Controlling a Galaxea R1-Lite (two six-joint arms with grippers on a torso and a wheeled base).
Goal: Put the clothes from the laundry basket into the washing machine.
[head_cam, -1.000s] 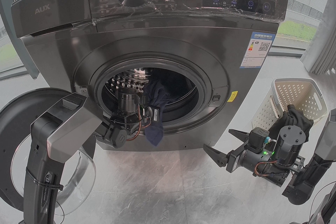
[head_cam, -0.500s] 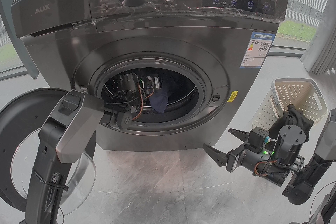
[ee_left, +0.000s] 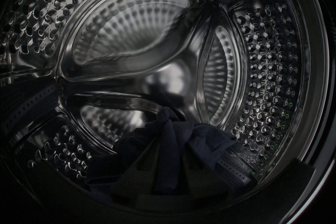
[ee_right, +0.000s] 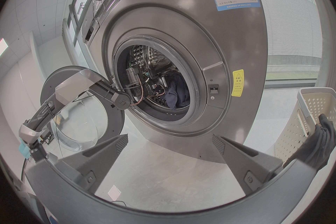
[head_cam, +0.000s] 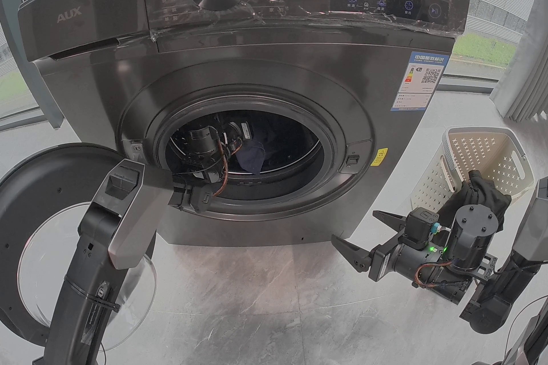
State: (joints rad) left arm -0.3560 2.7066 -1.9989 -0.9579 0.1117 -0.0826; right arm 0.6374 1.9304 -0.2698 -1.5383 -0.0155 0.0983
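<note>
I judge this load about half done. The washing machine (head_cam: 274, 58) stands with its door (head_cam: 45, 201) swung open to the left. My left gripper (head_cam: 240, 144) is inside the drum (ee_left: 133, 25) with a dark blue garment (ee_left: 168, 144) right at it. The cloth is bunched and drapes down to the drum's near bottom, so that piece is as good as delivered. I cannot tell from here whether the left gripper is clamped on the cloth or has let it go. What is left sits to the right: a black garment (head_cam: 476, 195) hangs over the near rim of the laundry basket (head_cam: 491, 152), which stands on the floor beside the machine, and it has not yet been moved. My right gripper (head_cam: 355, 227) hovers low over the floor between the machine's front and the basket, spread wide and holding nothing. By my count there is one machine, one basket and two garments, one blue in the drum and one black on the basket. The lower part of the basket is hidden behind my right arm, so more clothes could lie there.
</note>
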